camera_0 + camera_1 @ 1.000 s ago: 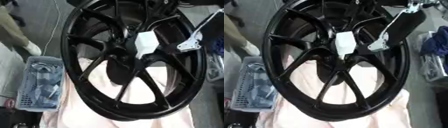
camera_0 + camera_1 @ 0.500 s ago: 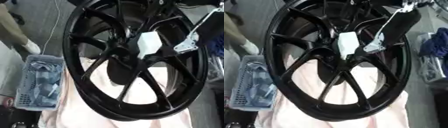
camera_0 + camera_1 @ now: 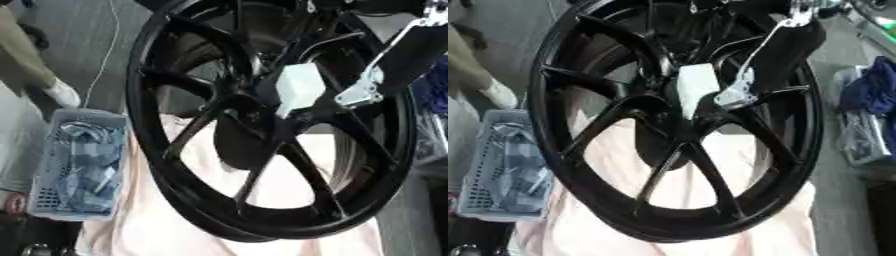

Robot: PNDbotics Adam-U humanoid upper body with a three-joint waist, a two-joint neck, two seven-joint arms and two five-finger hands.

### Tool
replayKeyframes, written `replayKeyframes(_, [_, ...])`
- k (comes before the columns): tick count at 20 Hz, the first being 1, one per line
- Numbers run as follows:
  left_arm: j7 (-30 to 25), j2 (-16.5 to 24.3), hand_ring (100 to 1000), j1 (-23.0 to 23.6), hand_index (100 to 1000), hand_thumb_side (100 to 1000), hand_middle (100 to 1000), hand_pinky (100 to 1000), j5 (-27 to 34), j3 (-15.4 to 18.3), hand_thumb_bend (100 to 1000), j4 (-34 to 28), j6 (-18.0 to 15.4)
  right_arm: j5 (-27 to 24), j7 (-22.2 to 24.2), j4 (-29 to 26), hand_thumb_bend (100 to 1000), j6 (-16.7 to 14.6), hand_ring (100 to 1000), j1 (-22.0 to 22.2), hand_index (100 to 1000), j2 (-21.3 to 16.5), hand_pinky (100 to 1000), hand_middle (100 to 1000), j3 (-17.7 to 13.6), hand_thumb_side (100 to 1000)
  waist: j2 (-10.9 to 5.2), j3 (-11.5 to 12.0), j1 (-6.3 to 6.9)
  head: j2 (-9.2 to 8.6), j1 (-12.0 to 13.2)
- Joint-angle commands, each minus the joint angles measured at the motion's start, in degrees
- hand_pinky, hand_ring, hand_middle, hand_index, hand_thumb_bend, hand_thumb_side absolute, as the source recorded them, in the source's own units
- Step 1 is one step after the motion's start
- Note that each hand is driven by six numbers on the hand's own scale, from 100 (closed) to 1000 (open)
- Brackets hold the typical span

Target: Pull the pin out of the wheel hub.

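Observation:
A large black spoked wheel (image 3: 184, 75) lies tilted on a pale pink cloth (image 3: 175, 220). At its hub (image 3: 249, 112) a white blocky piece (image 3: 297, 90) stands out; I cannot make out the pin apart from it. My right arm (image 3: 411, 50), black with a silver bracket (image 3: 357, 94) at the wrist, comes down from the upper right and ends just right of the white piece. Its hand is lost against the black hub and spokes. The left hand shows in neither view.
A grey mesh basket (image 3: 52, 150) of pale small parts stands left of the wheel. A person's beige trouser leg and a white shoe (image 3: 63, 92) show at the far left. A blue cloth (image 3: 872, 92) lies over a tray at the right.
My right arm has moved left, bringing its silver bracket closer to the white piece at the hub. The whole picture has shifted slightly with the head.

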Motion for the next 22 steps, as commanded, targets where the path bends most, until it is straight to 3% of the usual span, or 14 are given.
replayKeyframes(1, [0.0, 1.4, 658, -0.7, 722, 685, 581, 827, 0.0, 0.3, 100, -1.0, 0.0, 0.2, 0.1, -0.7, 555, 0.9, 822, -1.0, 777, -0.6, 733, 697, -0.2, 344, -0.84, 0.1, 0.36, 0.34, -0.3])
replayKeyframes(22, [-0.2, 1.2, 655, -1.1, 721, 689, 577, 829, -0.2, 0.2, 100, -1.0, 0.1, 1.3, -0.2, -0.7, 492, 3.9, 812, 0.4, 773, 0.2, 720, 703, 0.0, 234, 1.12, 0.6, 0.04, 0.34, -0.7])
